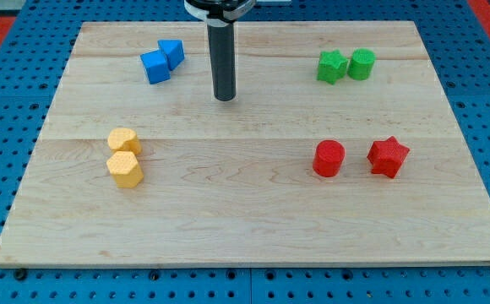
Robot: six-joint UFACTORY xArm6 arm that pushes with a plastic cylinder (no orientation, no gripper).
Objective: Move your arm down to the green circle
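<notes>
The green circle [362, 63] stands near the view's top right, touching a green star [332, 67] on its left. My tip [225, 98] rests on the board in the upper middle, well to the left of the green circle and a little lower in the view. The rod rises straight up from it to the view's top edge. No block touches the tip.
Two blue blocks [162, 61] sit left of the rod. Two yellow blocks [124, 157] lie at the left middle. A red circle [329, 158] and a red star [387, 156] lie at the right middle. The wooden board [245, 228] sits on a blue pegboard.
</notes>
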